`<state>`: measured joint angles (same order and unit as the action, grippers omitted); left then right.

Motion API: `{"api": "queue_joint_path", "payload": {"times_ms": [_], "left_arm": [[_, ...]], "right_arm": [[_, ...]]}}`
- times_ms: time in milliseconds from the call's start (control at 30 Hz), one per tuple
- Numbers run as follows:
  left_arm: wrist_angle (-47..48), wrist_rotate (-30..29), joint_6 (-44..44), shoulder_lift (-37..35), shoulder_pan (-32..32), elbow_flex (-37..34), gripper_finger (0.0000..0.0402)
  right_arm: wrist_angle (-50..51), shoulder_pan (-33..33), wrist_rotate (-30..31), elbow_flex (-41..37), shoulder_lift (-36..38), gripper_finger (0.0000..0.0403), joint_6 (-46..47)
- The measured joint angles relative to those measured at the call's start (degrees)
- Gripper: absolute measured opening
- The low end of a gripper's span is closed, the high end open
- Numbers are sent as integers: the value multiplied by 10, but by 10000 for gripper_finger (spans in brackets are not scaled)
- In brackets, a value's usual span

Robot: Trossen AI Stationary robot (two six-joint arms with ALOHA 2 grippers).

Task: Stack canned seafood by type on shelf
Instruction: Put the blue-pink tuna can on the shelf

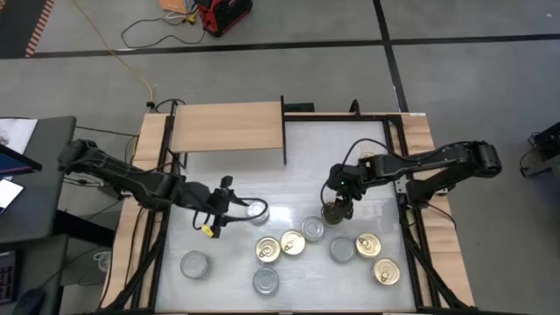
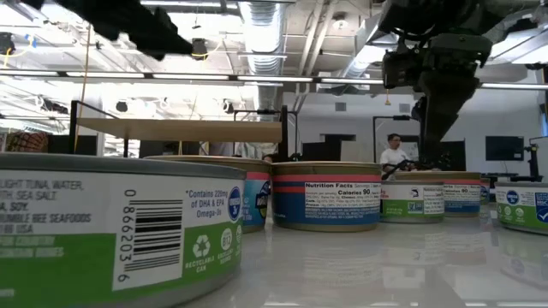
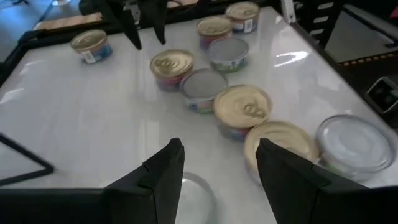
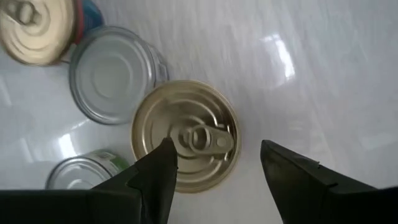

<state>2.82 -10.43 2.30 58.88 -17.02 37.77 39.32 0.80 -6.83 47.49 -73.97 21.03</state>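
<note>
**Both arms hang over tins, nothing on the shelf**

The right gripper (image 4: 214,171) hangs above a gold-lidded tin (image 4: 185,134) with a pull tab, its fingers spread wide and apart from the tin; one finger shows over the lid's edge, the other over bare table. A silver-lidded tin (image 4: 112,73) sits just beside the gold one.

The left gripper (image 3: 217,171) hovers with its fingers also parted over a silver tin (image 1: 255,210) near the middle of the white table (image 1: 332,166), holding nothing.

Seen from above, most of the other tins (image 1: 292,242) are scattered from about 4 to 8 o'clock of the table's centre, gold and silver mixed. The wooden shelf (image 1: 226,128) stands at about 11 o'clock, its board bare, well apart from the tins.
</note>
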Motion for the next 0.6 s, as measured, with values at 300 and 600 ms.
{"api": "queue_joint_path", "payload": {"times_ms": [300, 600], "left_arm": [[-52, 8, 88, -1, 73, -43, 190], [-124, 57, 30, 0, 100, -92, 190]], "right_arm": [[-5, 50, -41, 0, -5, 255, -75], [-30, 46, -54, 0, -36, 240, -89]]}}
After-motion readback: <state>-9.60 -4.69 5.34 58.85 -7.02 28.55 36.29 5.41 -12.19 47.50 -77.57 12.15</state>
